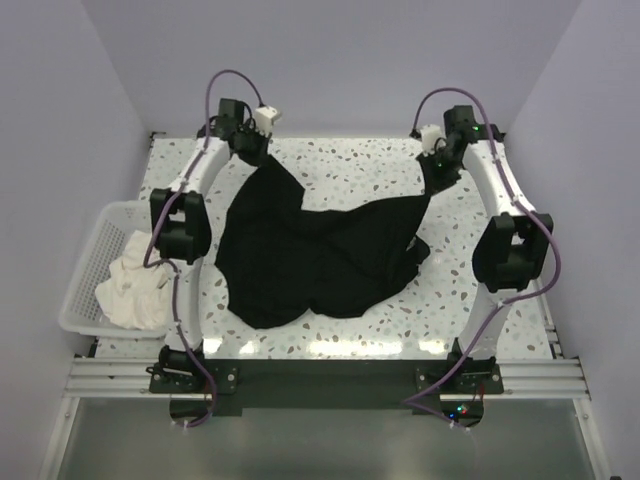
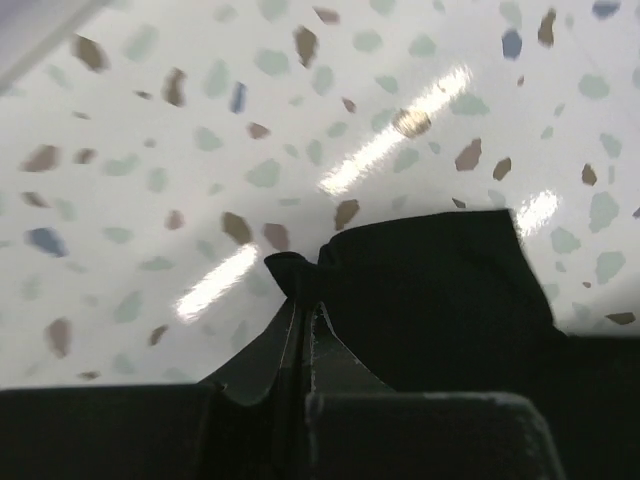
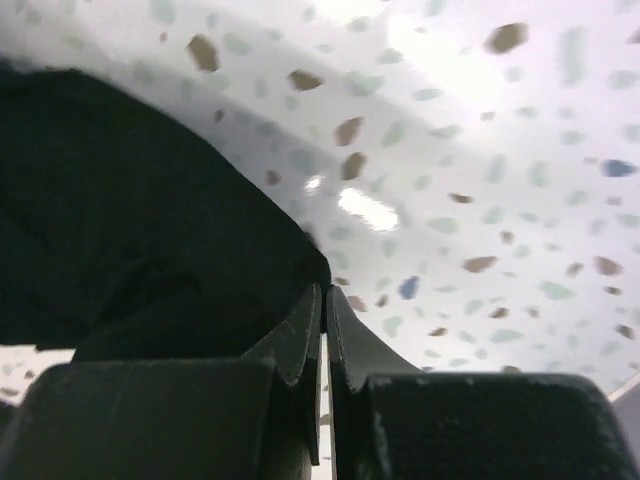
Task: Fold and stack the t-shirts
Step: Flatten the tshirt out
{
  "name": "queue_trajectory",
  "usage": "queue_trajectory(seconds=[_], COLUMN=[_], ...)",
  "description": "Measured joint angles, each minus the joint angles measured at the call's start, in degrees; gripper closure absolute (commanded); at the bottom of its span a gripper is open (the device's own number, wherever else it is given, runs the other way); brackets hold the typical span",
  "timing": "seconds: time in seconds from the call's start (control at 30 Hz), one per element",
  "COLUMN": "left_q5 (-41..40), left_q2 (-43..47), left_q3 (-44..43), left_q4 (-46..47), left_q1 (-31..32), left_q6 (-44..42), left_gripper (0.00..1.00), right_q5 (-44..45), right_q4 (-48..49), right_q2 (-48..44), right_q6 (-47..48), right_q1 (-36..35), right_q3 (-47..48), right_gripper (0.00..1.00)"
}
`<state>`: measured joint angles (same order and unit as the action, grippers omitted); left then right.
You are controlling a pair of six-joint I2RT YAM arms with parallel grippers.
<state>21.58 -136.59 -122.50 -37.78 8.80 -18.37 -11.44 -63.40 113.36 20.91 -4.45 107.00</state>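
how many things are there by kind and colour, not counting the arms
black t-shirt: 1
white cloth bundle: 1 (cannot tell whether it is more than one garment)
white basket: 1
total: 3

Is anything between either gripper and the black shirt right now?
Nothing visible. The left gripper and right gripper each pinch a far edge of the plain black fabric t-shirt directly, jaws shut on cloth.
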Motion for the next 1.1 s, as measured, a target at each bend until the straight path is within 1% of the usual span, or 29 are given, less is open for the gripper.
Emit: queue_trajectory(seconds=[0.17,0.3,0.4,0.57,0.67,0.83,0.93,1.0,1.1], left_q5=[-0.7,-0.76,-0.74,-0.35,-0.92,-1.4,1.05,3.28,5.99], left_q2=[10.99,19.28,24.04,32.59,36.15,40.87,43.3,44.35,45.33], left_q3=[-0.02,-0.28,-0.09,4.68,5.86,7.8,9.75,10.71,12.66], left_q4=[4.85,11.45,16.68,26.91,31.89,35.91,37.35,37.57,39.3], left_q1=[-3.56,-5.73,-6.25,-6.19,-6.16,-6.16,-6.14,-5.01,-0.81], left_q6=[4.59,8.9,12.17,16.5,18.34,18.8,20.9,22.12,22.47], left_gripper=[1.0,1.0,1.0,1.0,1.0,1.0,1.0,1.0,1.0], right_q5=[2.89,5.66,7.52,9.49,10.25,10.45,8.72,5.38,1.49], right_q4=[6.78,14.38,21.22,32.85,38.75,43.93,44.98,44.98,44.98], right_q2=[-4.83,-8.68,-12.02,-18.58,-21.94,-24.28,-25.22,-25.75,-26.16], right_q6=[0.9,0.96,0.72,0.31,0.15,-0.5,-2.67,-5.62,-8.63], right_q1=[4.0,5.81,7.39,9.49,9.79,9.77,9.9,9.66,7.96], right_q3=[1.16,1.53,1.55,1.57,1.99,4.59,4.96,4.96,4.96], right_gripper=[1.0,1.0,1.0,1.0,1.0,1.0,1.0,1.0,1.0])
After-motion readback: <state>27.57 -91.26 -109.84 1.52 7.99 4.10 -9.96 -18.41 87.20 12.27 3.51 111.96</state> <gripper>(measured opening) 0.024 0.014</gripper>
